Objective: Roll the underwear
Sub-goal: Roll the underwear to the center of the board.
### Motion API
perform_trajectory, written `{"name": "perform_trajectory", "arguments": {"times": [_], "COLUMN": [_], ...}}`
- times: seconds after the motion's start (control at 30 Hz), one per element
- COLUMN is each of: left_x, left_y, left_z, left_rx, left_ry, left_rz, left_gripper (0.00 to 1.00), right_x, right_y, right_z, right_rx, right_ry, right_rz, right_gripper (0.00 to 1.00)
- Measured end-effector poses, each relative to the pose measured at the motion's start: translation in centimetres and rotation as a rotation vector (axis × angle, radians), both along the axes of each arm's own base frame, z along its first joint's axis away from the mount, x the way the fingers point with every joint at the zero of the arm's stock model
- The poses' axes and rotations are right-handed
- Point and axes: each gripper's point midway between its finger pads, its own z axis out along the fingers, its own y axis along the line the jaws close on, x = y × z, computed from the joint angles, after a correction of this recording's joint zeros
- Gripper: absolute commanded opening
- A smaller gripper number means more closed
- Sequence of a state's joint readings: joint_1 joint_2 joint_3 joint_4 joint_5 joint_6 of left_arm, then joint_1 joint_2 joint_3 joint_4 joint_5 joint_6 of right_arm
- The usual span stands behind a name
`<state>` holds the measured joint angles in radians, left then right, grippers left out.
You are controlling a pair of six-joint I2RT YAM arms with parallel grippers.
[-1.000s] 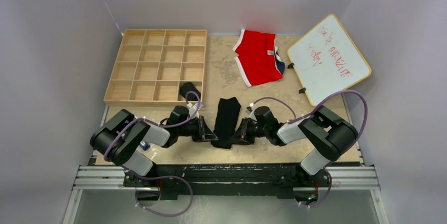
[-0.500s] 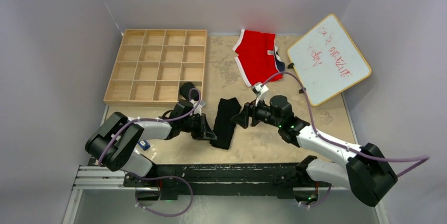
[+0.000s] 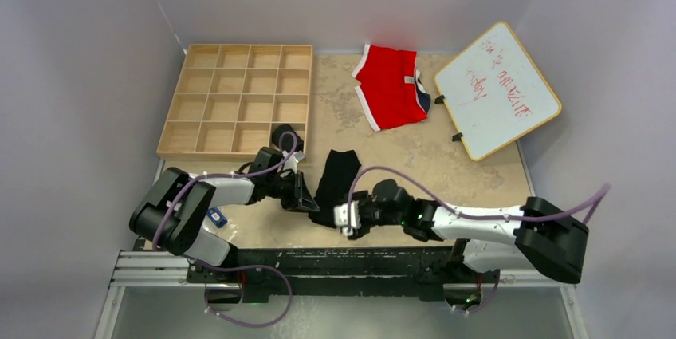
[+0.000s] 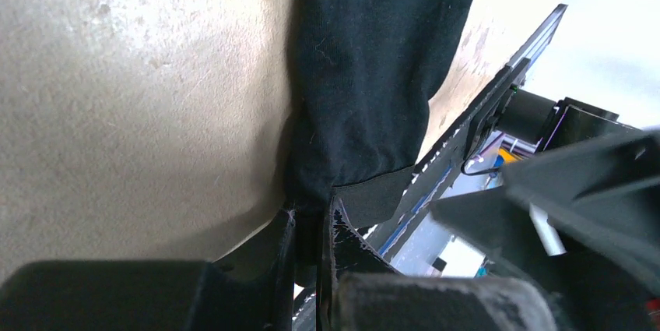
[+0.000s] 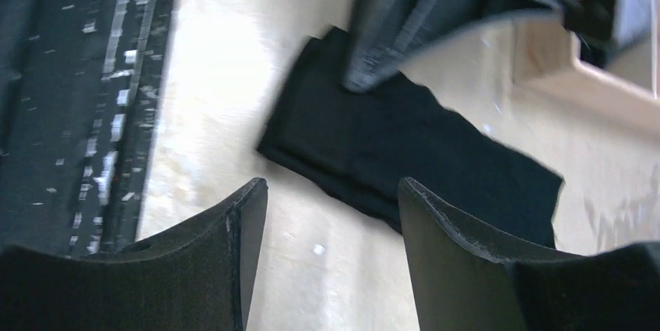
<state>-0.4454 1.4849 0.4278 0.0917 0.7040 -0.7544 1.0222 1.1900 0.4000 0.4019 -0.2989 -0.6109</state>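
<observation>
One underwear (image 3: 336, 179) lay flat on the counter (image 3: 414, 163); I had the left fingers (image 3: 307, 199) clamped on its near corner as an anchor, the right fingers (image 3: 344, 219) open beside it, ready to roll.

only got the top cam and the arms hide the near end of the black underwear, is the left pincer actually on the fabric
Observer: Yes. The left wrist view shows the left pincer shut on the near corner of the black underwear, right at its band edge.
Operator: ok and the right one, got anything in it
Observer: No. Its wrist view shows the right pincer open and empty, with the folded strip of fabric lying just past its fingertips.
</observation>
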Motion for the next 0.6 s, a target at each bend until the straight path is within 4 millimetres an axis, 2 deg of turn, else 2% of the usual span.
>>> {"name": "perform_trajectory", "arguments": {"times": [0.13,0.23,0.47,0.6], "left_x": [0.0,0.0,-0.1,-0.1], "left_y": [-0.2,-0.2,-0.1,-0.1], "left_z": [0.0,-0.1,-0.1,-0.1], "left_rx": [-0.005,-0.005,0.000,0.000], "left_ry": [0.009,0.006,0.007,0.009], "left_rz": [-0.023,-0.033,-0.039,-0.039], "left_gripper": [0.00,0.00,0.00,0.00], "right_x": [-2.9,-4.0,-2.1,-1.8], "right_y": [1.7,2.1,2.8,3.2], "right_z": [-2.0,-3.9,-4.6,-4.8], "right_rx": [-0.085,-0.139,-0.162,-0.157], "right_ry": [-0.148,-0.241,-0.376,-0.401], "right_rz": [0.150,0.220,0.197,0.200], "right_gripper": [0.66,0.62,0.47,0.46]}}
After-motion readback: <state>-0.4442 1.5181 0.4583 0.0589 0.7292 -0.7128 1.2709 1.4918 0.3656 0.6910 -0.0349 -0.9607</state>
